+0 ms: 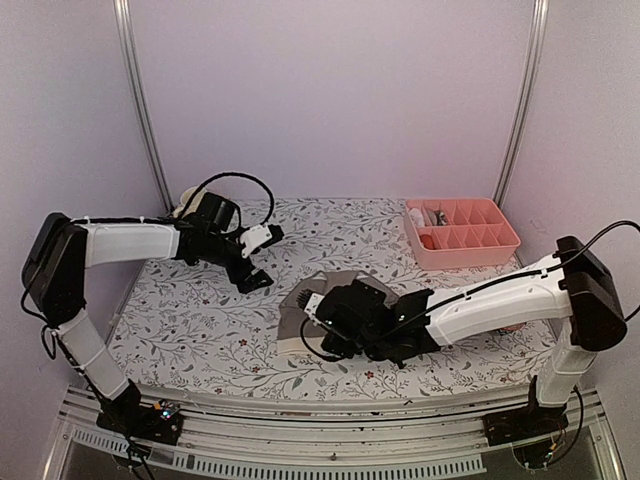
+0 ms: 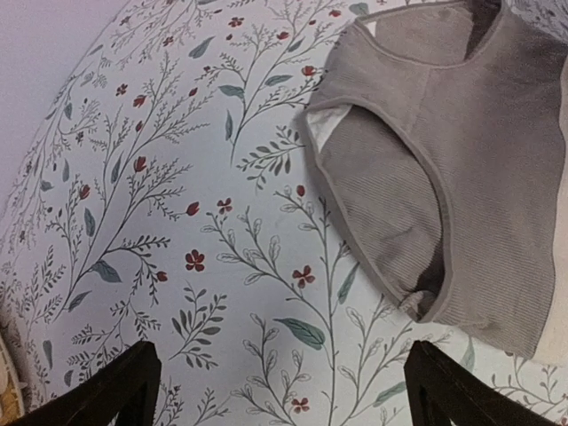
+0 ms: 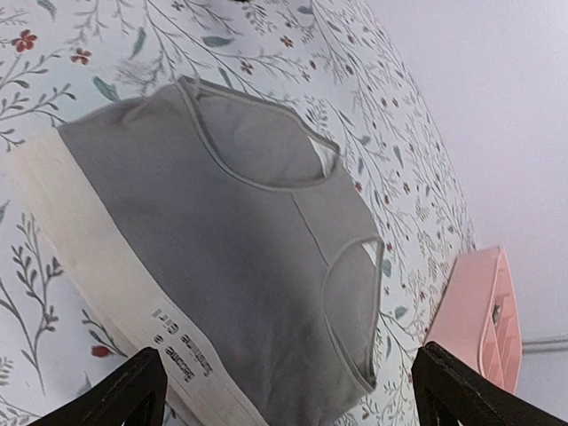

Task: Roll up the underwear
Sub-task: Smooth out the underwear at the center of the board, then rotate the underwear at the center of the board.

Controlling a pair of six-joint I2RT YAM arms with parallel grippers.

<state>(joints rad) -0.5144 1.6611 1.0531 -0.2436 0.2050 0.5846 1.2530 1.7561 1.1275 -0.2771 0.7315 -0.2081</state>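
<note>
The underwear (image 3: 231,257) lies flat on the flowered table (image 1: 190,320), just 6 o'clock of its middle, beneath the wide-spread right gripper (image 3: 288,390), the left gripper (image 1: 262,258) equally wide at its 10 o'clock.

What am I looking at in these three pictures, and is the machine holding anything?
A robotic left arm and right arm are bolted at the near edge. The wide picture looks down from above and behind; the other two come from cameras on each wrist. On the flowered tablecloth lie taupe underwear with a cream waistband, spread flat, and a pink divided tray at back right. The left pincer and right pincer are both open, holding nothing; the right hovers over the underwear.
</note>
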